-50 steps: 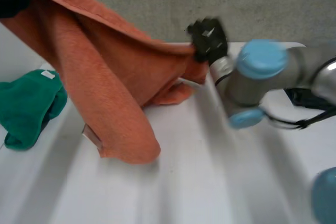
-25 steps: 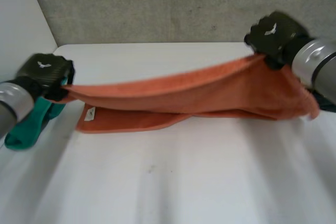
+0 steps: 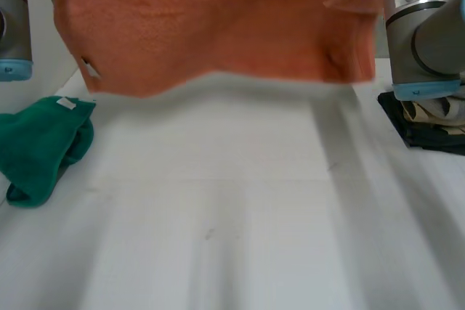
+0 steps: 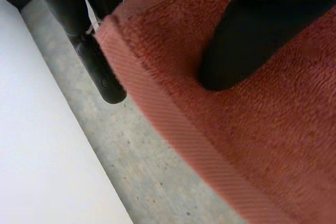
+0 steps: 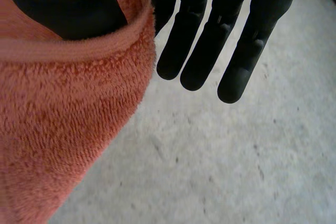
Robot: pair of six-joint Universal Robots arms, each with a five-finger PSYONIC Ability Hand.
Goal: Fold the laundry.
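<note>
- Near field: the white table (image 3: pixel 240 215) lies bare across its whole near half. This is the widest open room for laying a cloth down.
- Middle field, left: a green cloth (image 3: pixel 40 147) sits crumpled at the table's left edge, not yet folded and well apart from the hanging towel.
- Middle field, right: a dark pile (image 3: pixel 429 121) of fabric rests at the right edge, just beside the right arm (image 3: pixel 421 34). It narrows the room on that side.
- Far field: the orange towel (image 3: pixel 218 27) hangs as one broad sheet between the arms. Its lower edge is clear of the table and its label (image 3: pixel 90 68) is at the lower left corner.
- Change: half a second ago the towel was stretched low with a fold resting on the far table. It has since been raised and opened out. By judgement the spreading step is nearly done, and the lay-down and the fold remain.
- Left hand (image 4: pixel 247 40): its thumb presses the towel near the hemmed edge against fingers behind the cloth, a pinch at the upper left.
- Right hand (image 5: pixel 210 35): its thumb clamps the towel's upper right edge, while the other fingers extend straight beside the cloth.
- Left arm (image 3: pixel 14 19): it stands at the far left, above the green cloth.
</note>
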